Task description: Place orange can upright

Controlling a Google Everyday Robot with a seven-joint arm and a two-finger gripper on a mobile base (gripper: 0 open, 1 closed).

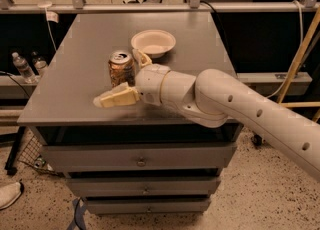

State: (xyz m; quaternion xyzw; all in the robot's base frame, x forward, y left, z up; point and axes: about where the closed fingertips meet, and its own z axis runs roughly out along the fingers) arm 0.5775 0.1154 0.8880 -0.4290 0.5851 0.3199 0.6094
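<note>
The orange can (121,68) stands upright on the grey cabinet top (75,49), left of centre, with its silver pull-tab top facing up. My gripper (117,78) is open around it. One cream finger (116,97) lies in front of the can and to its left, apart from it. The other finger (142,58) is behind the can on its right, close to its side. My white arm reaches in from the lower right.
A white bowl (153,42) sits just behind and to the right of the can. The cabinet's front edge (125,122) runs close below the front finger. Water bottles (22,66) stand on a shelf at the left. A metal rail crosses behind the cabinet.
</note>
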